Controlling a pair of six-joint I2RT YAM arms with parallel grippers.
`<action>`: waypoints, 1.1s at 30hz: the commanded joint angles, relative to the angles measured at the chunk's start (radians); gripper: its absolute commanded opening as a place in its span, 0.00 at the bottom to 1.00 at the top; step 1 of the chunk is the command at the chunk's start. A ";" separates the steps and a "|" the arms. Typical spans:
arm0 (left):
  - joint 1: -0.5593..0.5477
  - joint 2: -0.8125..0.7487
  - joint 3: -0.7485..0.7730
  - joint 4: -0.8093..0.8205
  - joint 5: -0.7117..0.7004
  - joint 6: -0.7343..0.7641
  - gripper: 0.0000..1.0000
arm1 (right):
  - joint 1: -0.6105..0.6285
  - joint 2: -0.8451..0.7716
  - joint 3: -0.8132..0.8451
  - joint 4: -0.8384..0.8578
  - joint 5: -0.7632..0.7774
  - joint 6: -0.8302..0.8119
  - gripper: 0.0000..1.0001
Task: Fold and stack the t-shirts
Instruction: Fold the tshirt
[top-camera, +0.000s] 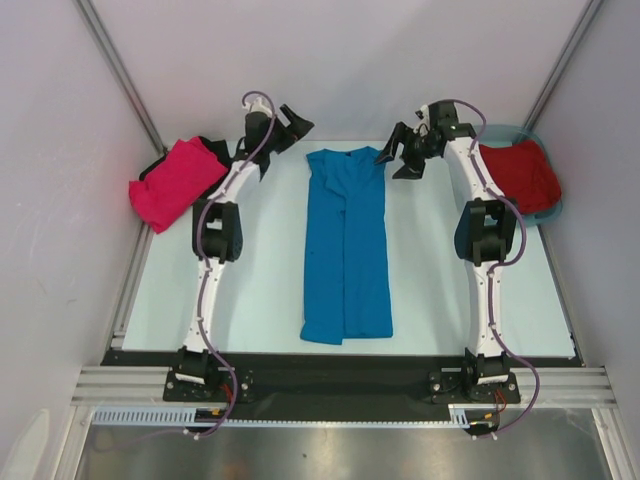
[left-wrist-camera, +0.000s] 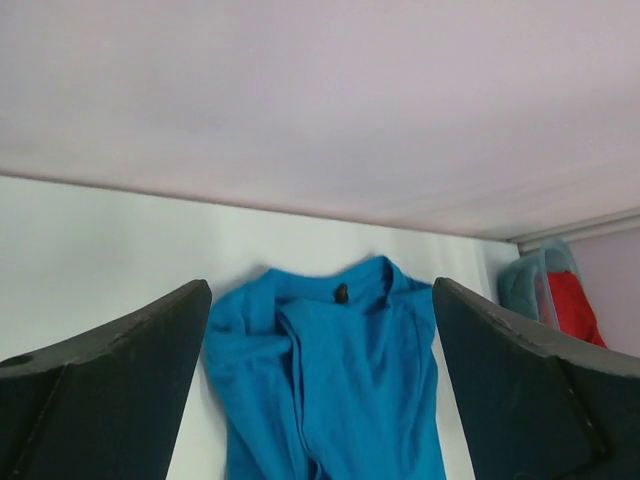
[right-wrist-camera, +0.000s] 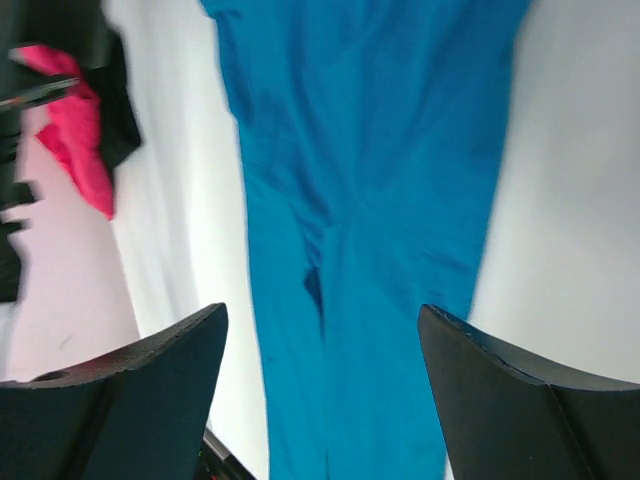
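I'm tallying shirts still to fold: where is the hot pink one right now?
In the top view the hot pink t-shirt lies crumpled at the far left, partly over a black shirt, just left of the left arm.

Blue shirt (top-camera: 345, 250) folded lengthwise, centre; pink shirt (top-camera: 178, 182) left, seemingly atop black shirt (right-wrist-camera: 122, 125); red shirt (top-camera: 520, 175) right.

Left arm (top-camera: 213, 285) and right arm (top-camera: 487, 300): slim white links, black joint housings (top-camera: 216, 230), black bases (top-camera: 200, 378), a mauve cable (top-camera: 204, 320) along each. Left gripper (top-camera: 290, 130) and right gripper (top-camera: 398, 160) each have 2 broad black wedge fingers (left-wrist-camera: 100, 390).
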 joint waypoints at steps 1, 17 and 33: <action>0.005 -0.209 -0.134 -0.091 0.045 0.097 1.00 | -0.002 -0.067 -0.052 -0.061 0.072 -0.023 0.83; -0.051 -0.638 -0.514 -0.767 -0.050 0.412 1.00 | 0.168 -0.237 -0.252 -0.272 0.497 -0.125 0.93; -0.187 -1.196 -1.146 -0.803 -0.116 0.179 1.00 | 0.355 -0.544 -0.620 -0.301 0.815 0.113 1.00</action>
